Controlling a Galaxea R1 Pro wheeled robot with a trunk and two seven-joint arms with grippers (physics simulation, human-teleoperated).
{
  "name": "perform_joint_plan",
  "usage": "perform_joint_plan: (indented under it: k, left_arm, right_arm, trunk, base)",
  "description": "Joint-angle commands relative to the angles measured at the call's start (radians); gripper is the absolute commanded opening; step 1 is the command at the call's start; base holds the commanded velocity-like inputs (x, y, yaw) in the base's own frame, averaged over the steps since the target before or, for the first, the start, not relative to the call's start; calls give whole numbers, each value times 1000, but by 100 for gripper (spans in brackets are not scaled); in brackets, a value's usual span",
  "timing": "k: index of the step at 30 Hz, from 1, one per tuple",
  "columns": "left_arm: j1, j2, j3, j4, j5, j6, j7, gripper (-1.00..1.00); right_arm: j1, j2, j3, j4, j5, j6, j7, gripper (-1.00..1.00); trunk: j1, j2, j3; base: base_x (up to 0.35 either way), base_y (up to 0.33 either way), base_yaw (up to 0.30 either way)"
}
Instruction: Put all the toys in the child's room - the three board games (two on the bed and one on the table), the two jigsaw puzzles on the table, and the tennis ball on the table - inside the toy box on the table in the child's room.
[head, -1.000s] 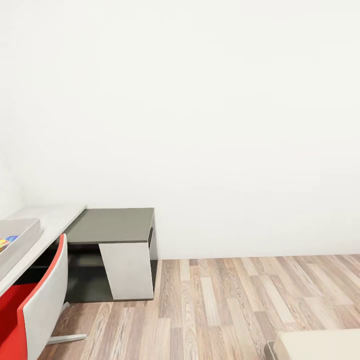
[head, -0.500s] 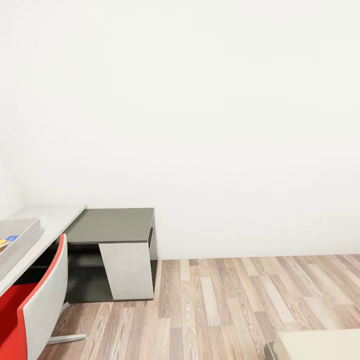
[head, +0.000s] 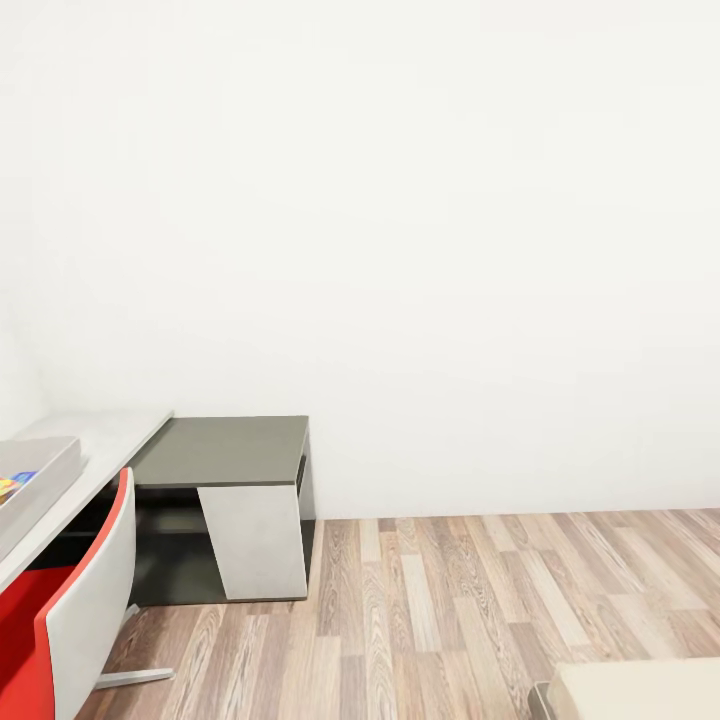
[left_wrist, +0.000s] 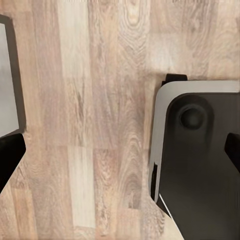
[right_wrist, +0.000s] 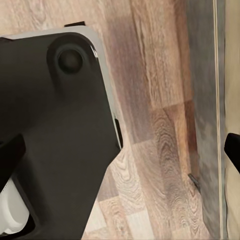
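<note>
The toy box, a translucent grey bin, sits at the far left edge of the head view on the light-grey worktop. Only its right end shows, and a scrap of blue and orange print lies inside it, too cropped to say which toy it is. The worktop runs away toward the plain white wall. Just to its right, lower and touching its end, stands a dark-grey side desk with a pale slanted panel at its front. Nearer, at the lower left, a red and grey chair is drawn up under the worktop. Wood-plank floor spreads to the right, and the beige corner of the bed shows at the near right.

In the left wrist view, the left claw hangs over the floor with its two dark fingertips spread to opposite edges of the picture, holding nothing; the robot's dark base with a pale rim lies below it. In the right wrist view, the right claw is likewise wide apart and holds nothing, with the base on one side and the bed's grey frame on the other.
</note>
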Motion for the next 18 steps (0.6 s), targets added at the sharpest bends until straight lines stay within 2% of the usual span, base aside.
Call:
perform_joint_plan:
  k: [1, 9, 13, 18]
  left_arm:
    - [-1, 0, 5, 0, -1, -4, 2, 100]
    - [-1, -23, 9, -5, 2, -5, 2, 100]
    - [-1, -27, 9, -4, 2, -5, 2, 100]
    - [-1, -28, 9, -5, -1, -5, 2, 100]
  right_arm:
    - [0, 2, 8, 0, -11, -2, -2, 100]
    - [0, -6, 9, 0, -7, -2, -2, 100]
    - [0, -11, 9, 0, -5, -2, -2, 100]
    - [0, -2, 8, 0, -5, -2, -2, 100]
  trunk:
    - [0, -1, 0]
    - [0, -1, 0]
    - [0, -1, 0]
    - [0, -1, 0]
  base:
    - [0, 0, 0]
    - [0, 0, 0]
    - [0, 0, 0]
    - [0, 0, 0]
